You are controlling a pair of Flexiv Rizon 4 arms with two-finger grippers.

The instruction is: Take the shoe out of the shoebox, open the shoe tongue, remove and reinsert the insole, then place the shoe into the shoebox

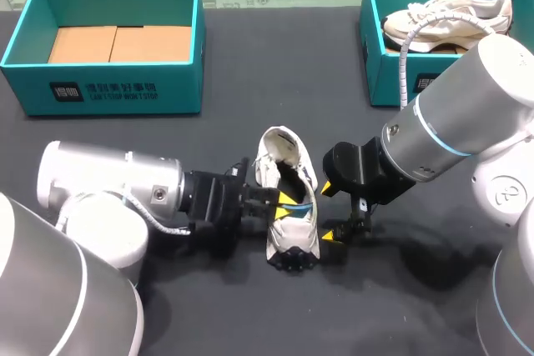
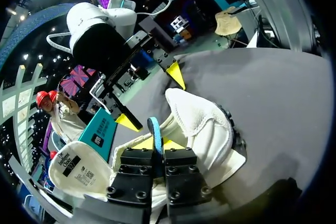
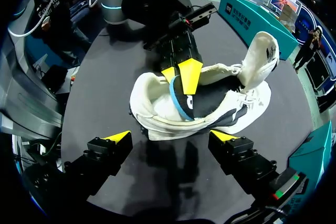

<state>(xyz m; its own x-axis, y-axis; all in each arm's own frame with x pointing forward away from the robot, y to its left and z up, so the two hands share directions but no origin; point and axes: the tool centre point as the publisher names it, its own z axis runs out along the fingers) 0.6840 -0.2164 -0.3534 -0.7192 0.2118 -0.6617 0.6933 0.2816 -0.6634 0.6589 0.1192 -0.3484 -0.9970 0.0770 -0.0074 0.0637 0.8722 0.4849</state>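
Dark table [image 1: 100,135]; insole [image 3: 180,104] in left pincer [image 3: 179,76]

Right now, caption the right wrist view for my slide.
Left claw pinches insole in white shoe; right claw open nearby.

Head view: high behind robot, looking down over whole table [image 1: 275,81]. Wrist views: low, close in, facing each other from left and right. All three share white shoe [image 1: 296,231], mid-table.
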